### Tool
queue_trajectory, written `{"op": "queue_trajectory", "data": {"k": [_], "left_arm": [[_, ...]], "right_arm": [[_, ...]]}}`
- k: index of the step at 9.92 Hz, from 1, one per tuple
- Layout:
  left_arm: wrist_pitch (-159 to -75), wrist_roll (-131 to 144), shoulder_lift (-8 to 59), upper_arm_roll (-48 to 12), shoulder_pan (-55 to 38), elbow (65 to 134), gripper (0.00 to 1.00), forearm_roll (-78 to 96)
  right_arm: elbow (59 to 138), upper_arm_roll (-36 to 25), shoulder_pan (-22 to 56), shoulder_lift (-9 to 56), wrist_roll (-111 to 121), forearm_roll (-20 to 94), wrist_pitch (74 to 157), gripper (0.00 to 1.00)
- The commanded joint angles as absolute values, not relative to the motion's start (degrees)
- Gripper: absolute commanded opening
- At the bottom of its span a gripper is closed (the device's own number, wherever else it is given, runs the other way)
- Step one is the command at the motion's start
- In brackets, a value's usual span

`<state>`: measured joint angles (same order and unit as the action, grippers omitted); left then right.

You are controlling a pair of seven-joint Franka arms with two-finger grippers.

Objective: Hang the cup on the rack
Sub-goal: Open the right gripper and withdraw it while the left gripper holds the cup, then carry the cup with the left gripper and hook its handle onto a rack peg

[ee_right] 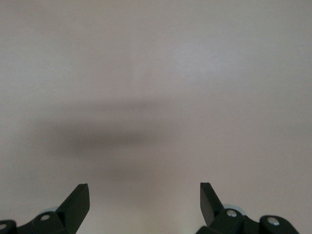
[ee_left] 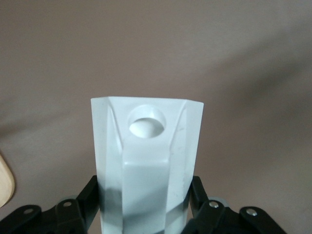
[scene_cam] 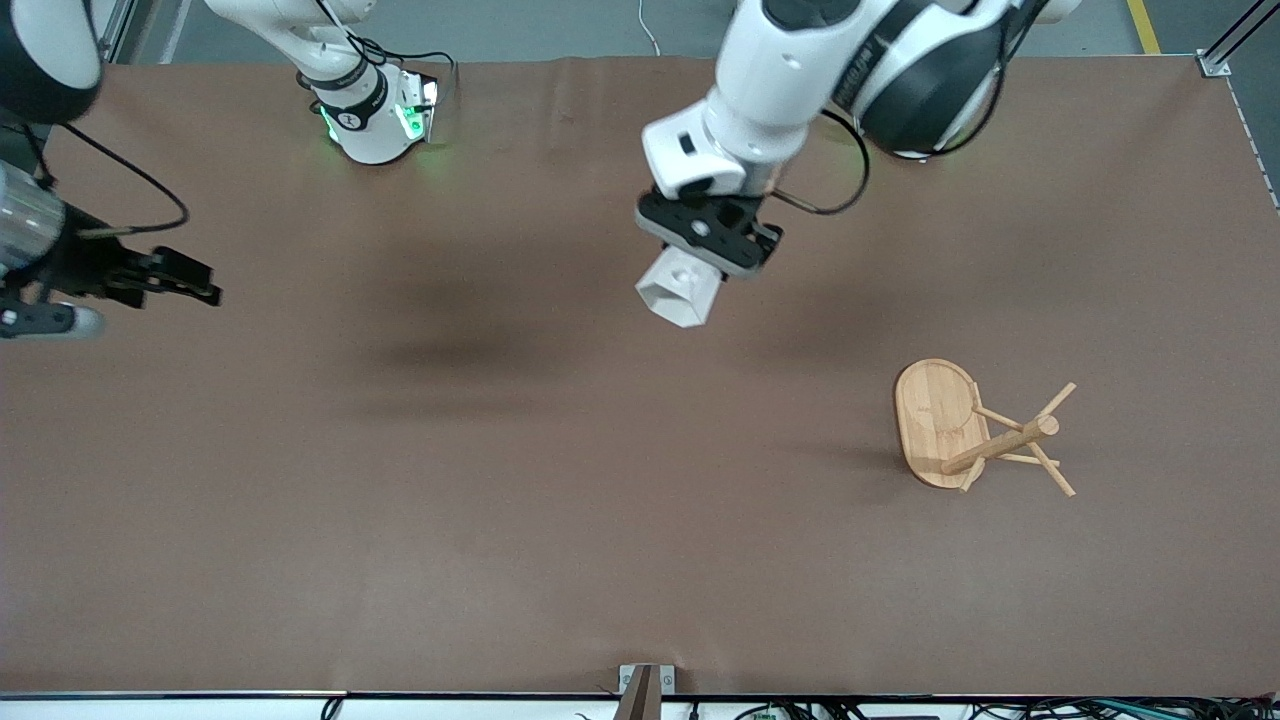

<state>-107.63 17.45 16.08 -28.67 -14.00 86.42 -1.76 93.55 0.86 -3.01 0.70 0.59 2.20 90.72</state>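
My left gripper (scene_cam: 700, 262) is shut on the white faceted cup (scene_cam: 680, 290) and holds it in the air over the middle of the table. In the left wrist view the cup (ee_left: 146, 161) fills the centre with its blocky handle and round hole facing the camera, and the black fingers (ee_left: 87, 200) press on both its sides. The bamboo rack (scene_cam: 975, 428) stands on its oval base toward the left arm's end of the table, its pegs free; a sliver of its base (ee_left: 5, 183) shows in the left wrist view. My right gripper (scene_cam: 195, 280) is open and empty, moving at the right arm's end.
The brown table (scene_cam: 450, 500) has a clamp (scene_cam: 640, 685) on its near edge. The right arm's base (scene_cam: 375, 115) glows green at the robots' side of the table. The right wrist view shows only bare table (ee_right: 156, 97) under the open gripper (ee_right: 145, 195).
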Motion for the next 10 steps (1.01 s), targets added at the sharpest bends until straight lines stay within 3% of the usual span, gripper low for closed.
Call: {"op": "queue_trajectory", "data": {"k": [1, 3, 7, 10], "left_arm": [[-108.45, 17.32, 17.49, -28.22, -11.08, 90.07, 0.01, -2.72], [-109.86, 10.24, 16.62, -25.59, -9.67, 93.85, 0.01, -2.64], [-114.42, -2.96, 9.51, -23.91, -1.07, 106.93, 0.01, -1.85], [-117.32, -3.69, 8.36, -21.19, 0.96, 111.08, 0.01, -0.8]], "right_arm": [[93.08, -6.28, 1.73, -2.8, -1.14, 0.26, 87.73, 1.0], [89.05, -4.67, -1.04, -2.55, -1.31, 0.09, 85.35, 1.0], [88.77, -4.31, -1.49, -2.64, -0.37, -0.09, 84.99, 1.0], [87.89, -4.13, -1.41, -2.46, 0.0, -1.49, 84.9, 1.0]]}}
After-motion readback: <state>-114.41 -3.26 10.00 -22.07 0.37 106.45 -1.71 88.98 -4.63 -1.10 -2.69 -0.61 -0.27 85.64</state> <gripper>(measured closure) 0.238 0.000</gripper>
